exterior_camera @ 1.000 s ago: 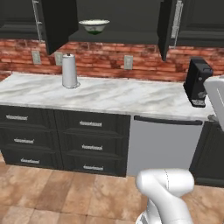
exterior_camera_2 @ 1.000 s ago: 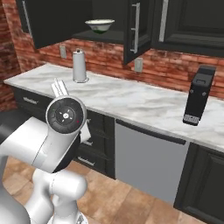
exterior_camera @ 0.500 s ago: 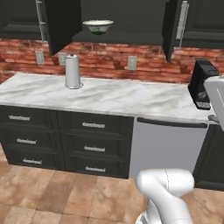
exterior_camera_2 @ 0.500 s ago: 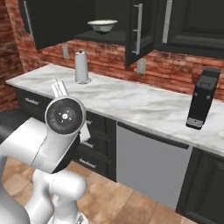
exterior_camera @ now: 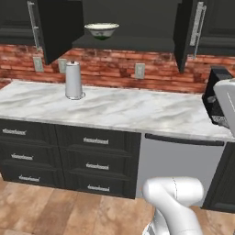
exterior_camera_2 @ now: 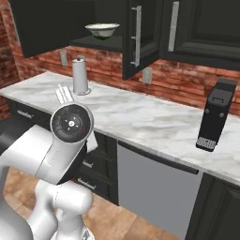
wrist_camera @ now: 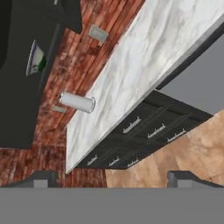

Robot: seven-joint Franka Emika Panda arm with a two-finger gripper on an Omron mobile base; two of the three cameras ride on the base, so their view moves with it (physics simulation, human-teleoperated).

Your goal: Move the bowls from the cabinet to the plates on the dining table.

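A cream-white bowl (exterior_camera: 102, 30) with green markings sits on the lower shelf of the black wall cabinet (exterior_camera: 137, 18), whose doors stand swung outward. The same bowl (exterior_camera_2: 101, 30) shows in the right base view and, rolled sideways, as bowl (wrist_camera: 37, 59) in the hand view. My gripper (wrist_camera: 111, 179) is open with nothing between its fingertips, and it is held well back from the counter and below the cabinet. The plates and the dining table are out of view.
A white paper towel roll (exterior_camera: 73, 80) stands on the marble counter (exterior_camera: 137, 110) under the bowl. A black coffee machine (exterior_camera_2: 214, 115) stands at the counter's right. Black drawers (exterior_camera: 69, 156) and a grey dishwasher front (exterior_camera: 179, 160) sit below. The open cabinet door (exterior_camera_2: 138, 35) juts out.
The whole picture has shifted slightly and the counter looks a little nearer, so the base has moved. Bowl, roll and coffee machine have stayed in place. The gripper stays open.
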